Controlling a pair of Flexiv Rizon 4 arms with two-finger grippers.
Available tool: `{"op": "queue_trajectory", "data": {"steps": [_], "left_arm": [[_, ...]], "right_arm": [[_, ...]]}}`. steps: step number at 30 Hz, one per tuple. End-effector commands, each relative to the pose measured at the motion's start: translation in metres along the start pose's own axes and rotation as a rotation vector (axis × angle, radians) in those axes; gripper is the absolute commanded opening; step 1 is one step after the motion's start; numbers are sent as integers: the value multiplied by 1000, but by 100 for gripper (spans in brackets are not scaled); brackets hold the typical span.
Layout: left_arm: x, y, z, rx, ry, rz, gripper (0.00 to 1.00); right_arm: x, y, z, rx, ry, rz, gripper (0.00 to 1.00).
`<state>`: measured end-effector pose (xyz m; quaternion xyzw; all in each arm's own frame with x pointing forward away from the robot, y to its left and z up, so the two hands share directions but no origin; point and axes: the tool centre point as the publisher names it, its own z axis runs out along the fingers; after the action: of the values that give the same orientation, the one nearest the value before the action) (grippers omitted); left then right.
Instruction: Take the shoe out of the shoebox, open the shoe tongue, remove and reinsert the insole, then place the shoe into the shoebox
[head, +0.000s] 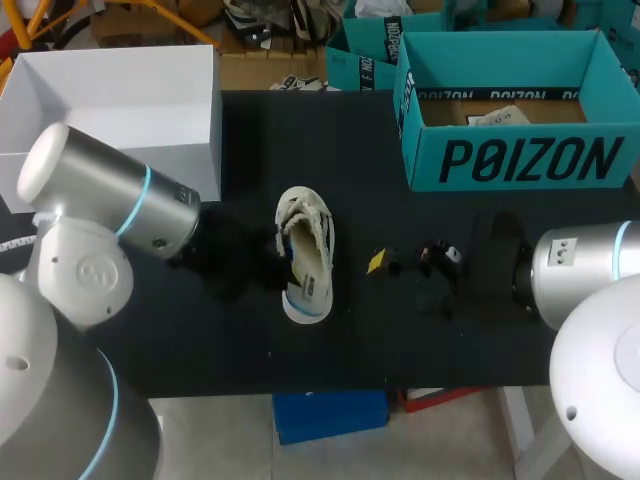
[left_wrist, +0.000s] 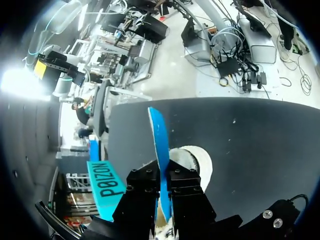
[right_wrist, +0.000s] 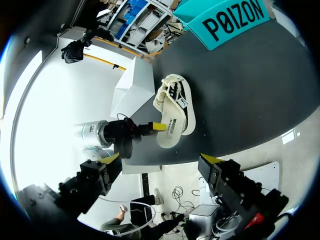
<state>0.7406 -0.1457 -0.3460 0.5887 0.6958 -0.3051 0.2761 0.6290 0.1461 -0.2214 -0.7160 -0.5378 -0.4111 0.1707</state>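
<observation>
A cream sneaker (head: 306, 255) lies on the black table (head: 400, 150), toe toward the far side, with the insole's blue underside showing at its heel. My left gripper (head: 279, 246) is at the shoe's left side. In the left wrist view that gripper (left_wrist: 161, 176) is shut on the thin blue insole (left_wrist: 158, 142), which stands on edge above the white shoe (left_wrist: 199, 161). My right gripper (head: 414, 262) is right of the shoe, open and holding nothing. The right wrist view shows its fingers (right_wrist: 111, 158) spread wide, the shoe (right_wrist: 175, 111) ahead of them. The teal shoebox (head: 515, 110) stands open at the back right.
An open white box (head: 120, 100) stands at the table's back left corner. More teal boxes (head: 365, 50) sit behind the table. The table's front edge is close below the shoe. In the right wrist view the shoebox (right_wrist: 235, 22) is beyond the shoe.
</observation>
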Motion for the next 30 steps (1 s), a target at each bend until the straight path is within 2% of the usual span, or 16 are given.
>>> {"op": "queue_trajectory", "data": {"steps": [1, 21, 30], "left_arm": [[7, 2, 2, -13, -7, -8, 0], [11, 39, 6, -128, 46, -4, 0], [12, 44, 4, -147, 65, -7, 0]], "right_arm": [[-7, 0, -1, 14, 204, 13, 100], [-7, 0, -1, 14, 204, 13, 100], [-7, 0, -1, 14, 204, 13, 100]]}}
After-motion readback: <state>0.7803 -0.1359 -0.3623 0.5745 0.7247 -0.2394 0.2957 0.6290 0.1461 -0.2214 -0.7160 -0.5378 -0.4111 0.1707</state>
